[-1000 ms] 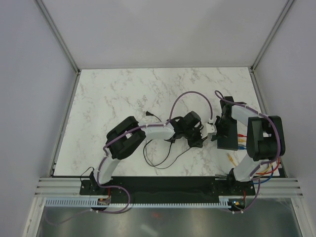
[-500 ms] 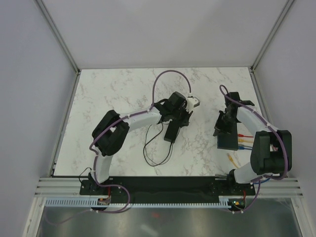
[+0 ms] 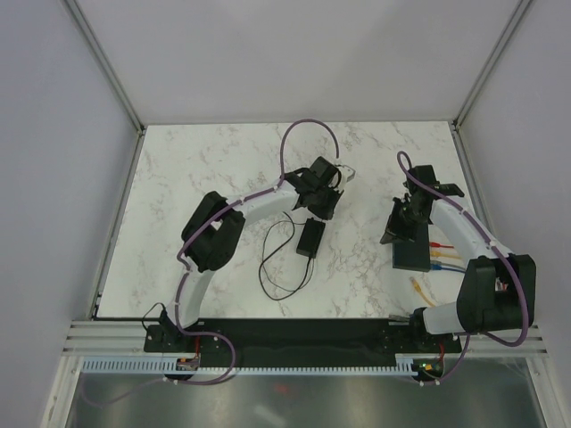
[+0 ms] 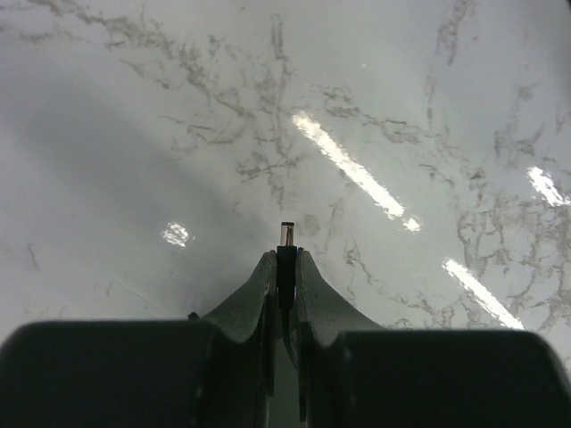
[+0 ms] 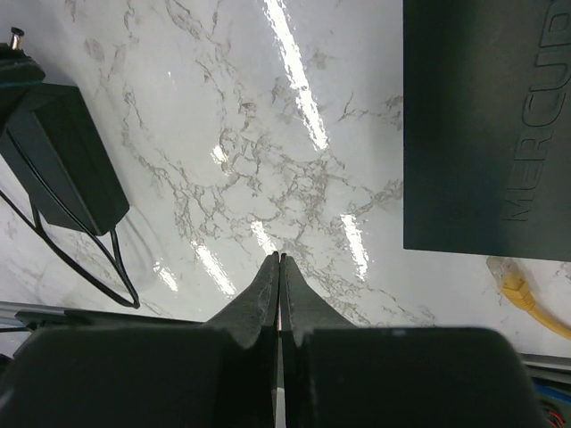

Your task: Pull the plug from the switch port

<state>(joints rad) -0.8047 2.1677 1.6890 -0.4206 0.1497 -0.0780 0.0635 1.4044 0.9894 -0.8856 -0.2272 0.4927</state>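
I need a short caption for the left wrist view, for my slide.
Left gripper shut on the barrel plug, with the marble table beyond.

The left arm (image 3: 259,201) is stretching toward the middle of the worktop (image 3: 196,178), the left claw (image 4: 285,257) pinching the plug (image 4: 286,236) between closed fingers. The right arm (image 3: 464,227) is arching along the right edge, the right claw (image 5: 280,260) pressing its fingers together, empty.

Surface (image 3: 205,169): white marble pattern with grey veining. Switch (image 5: 473,125): black. Power brick (image 3: 311,239): black. Cable connector (image 5: 512,287): yellow. Arm cables (image 3: 303,127): purple.
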